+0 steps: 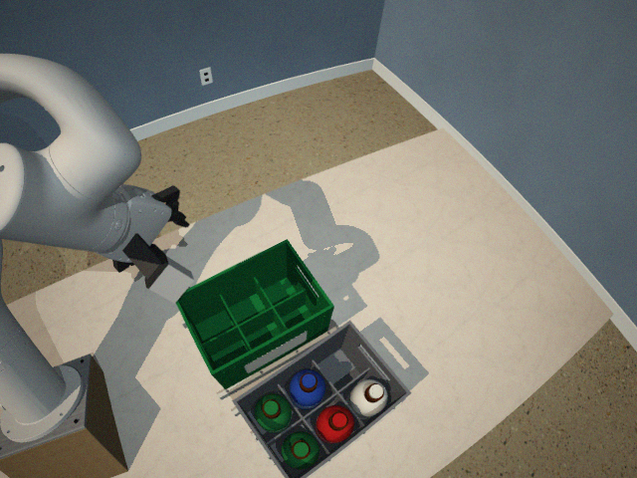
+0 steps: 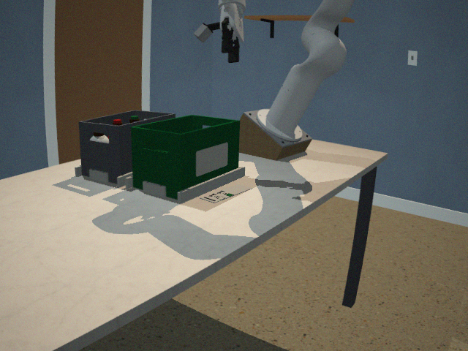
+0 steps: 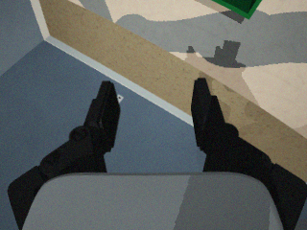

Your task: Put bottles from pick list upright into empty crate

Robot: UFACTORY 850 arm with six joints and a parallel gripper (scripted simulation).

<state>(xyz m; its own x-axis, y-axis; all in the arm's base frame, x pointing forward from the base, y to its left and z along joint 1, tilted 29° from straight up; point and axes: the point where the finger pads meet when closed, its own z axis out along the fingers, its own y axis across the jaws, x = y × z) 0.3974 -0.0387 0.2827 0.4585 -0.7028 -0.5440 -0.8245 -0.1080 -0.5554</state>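
My gripper [image 1: 167,252] [image 2: 230,55] [image 3: 154,94] is open and empty, high above the table on the paper side of the green crate. The empty green crate [image 1: 321,325] [image 2: 162,166] [image 3: 242,7] stands level. The dark grey crate [image 2: 109,159] beside it holds two green bottles [image 1: 272,411] [image 1: 301,448], a blue bottle [image 1: 307,388], a red bottle [image 1: 334,423] and a white bottle [image 1: 368,397], all upright. One of its compartments is empty. The pick list [image 2: 219,197] lies beside the green crate; its print is too small to read, with a green mark showing.
Low grey rails [image 2: 215,185] border the crates on the table [image 1: 452,247] [image 2: 75,257]. The robot's base block [image 1: 105,421] [image 2: 259,140] stands on the table too. The table's long edge is on the paper side. A wooden shelf [image 2: 291,17] is on the wall.
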